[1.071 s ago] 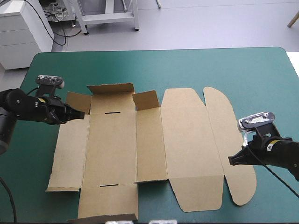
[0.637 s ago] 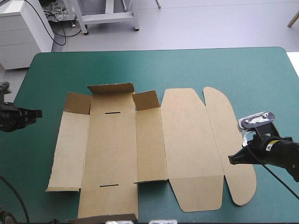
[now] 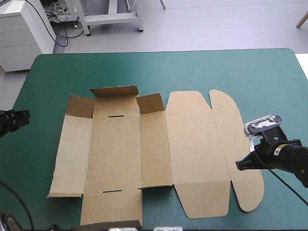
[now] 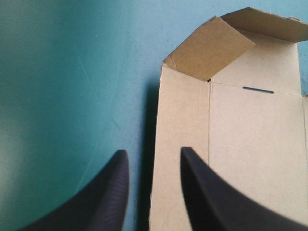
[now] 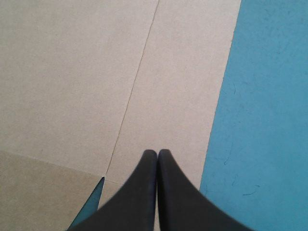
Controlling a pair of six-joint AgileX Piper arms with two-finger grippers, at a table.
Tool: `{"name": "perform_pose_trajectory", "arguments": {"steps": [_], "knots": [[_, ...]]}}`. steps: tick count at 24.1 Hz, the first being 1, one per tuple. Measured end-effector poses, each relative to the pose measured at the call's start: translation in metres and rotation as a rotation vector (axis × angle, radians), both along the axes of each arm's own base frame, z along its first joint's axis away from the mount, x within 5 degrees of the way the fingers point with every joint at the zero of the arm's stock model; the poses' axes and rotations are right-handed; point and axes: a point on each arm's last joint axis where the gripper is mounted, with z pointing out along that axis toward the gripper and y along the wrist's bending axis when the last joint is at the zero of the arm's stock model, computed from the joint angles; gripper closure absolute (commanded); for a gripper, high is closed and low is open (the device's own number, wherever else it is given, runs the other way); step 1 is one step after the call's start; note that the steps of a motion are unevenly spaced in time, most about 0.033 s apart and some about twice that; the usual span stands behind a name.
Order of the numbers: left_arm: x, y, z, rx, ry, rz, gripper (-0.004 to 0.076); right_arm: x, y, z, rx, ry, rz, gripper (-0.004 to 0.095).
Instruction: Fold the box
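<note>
**A:** Where is the box?

**B:** The brown box (image 3: 144, 149) lies opened out across the middle of the teal-green tabletop (image 3: 202, 67), mostly as a flat sheet. At its far end, the end flap (image 3: 114, 91) and two small corner flaps (image 3: 150, 102) stand tilted up. The base panel (image 3: 114, 154) shows two thin slots (image 3: 114, 116), one near each end. The rounded lid flap (image 3: 239, 144) lies flat at the right end.

**A:** And the hands?

**B:** The left hand (image 3: 23, 117) is at the tabletop's left edge, well apart from the box. Its black fingers (image 4: 103, 192) are spread, with nothing between them, and the box's left edge lies ahead of it. The right hand (image 3: 238, 165) is over the near part of the rounded lid flap, fingers pressed together into one point, gripping nothing. Its tip does not touch the board.
</note>
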Motion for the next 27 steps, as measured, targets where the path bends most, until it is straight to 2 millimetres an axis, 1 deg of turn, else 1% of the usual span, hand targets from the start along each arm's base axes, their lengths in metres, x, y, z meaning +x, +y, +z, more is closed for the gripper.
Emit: {"name": "perform_pose_trajectory", "arguments": {"steps": [1, 3, 4, 9, 10, 12, 13, 15, 19, 22, 27], "knots": [[0.0, 0.0, 0.0, 0.003, 0.0, -0.003, 0.0125, 0.0, 0.0, 0.0, 0.0, 0.0, 0.0, 0.0924], [0.002, 0.001, -0.002, -0.002, 0.008, -0.006, 0.0039, 0.0, 0.0, 0.0, 0.0, 0.001, 0.0, 0.0924], [0.003, 0.003, -0.004, -0.007, 0.014, -0.006, 0.0011, 0.0, 0.0, 0.0, 0.0, 0.001, 0.0, 0.0924], [0.012, 0.013, -0.02, -0.024, 0.084, 0.009, 0.001, 0.0, 0.0, 0.0, 0.0, 0.001, 0.0, 0.0924], [0.013, 0.015, -0.026, -0.032, 0.106, 0.012, 0.001, 0.0, 0.0, 0.0, 0.0, 0.001, 0.0, 0.0924], [0.014, 0.017, -0.045, -0.062, 0.166, 0.015, 0.001, 0.0, 0.0, 0.0, 0.0, 0.001, 0.0, 0.0924], [0.012, 0.017, -0.059, -0.08, 0.208, 0.011, 0.001, 0.0, 0.0, 0.0, 0.0, 0.001, 0.0, 0.0924], [0.008, 0.015, -0.077, -0.097, 0.264, -0.008, 0.001, 0.0, 0.0, 0.0, 0.001, 0.001, 0.0, 0.0924], [0.004, 0.01, -0.105, -0.171, 0.33, -0.03, 0.001, 0.0, 0.0, 0.0, 0.002, -0.003, 0.0, 0.0924], [0.004, 0.004, -0.117, -0.242, 0.327, -0.031, 0.0012, 0.0, 0.0, 0.0, 0.005, -0.004, 0.0, 0.0924], [0.001, 0.002, -0.123, -0.253, 0.343, -0.035, 0.0011, 0.0, 0.0, 0.0, 0.004, 0.0, 0.0, 0.0924]]}}
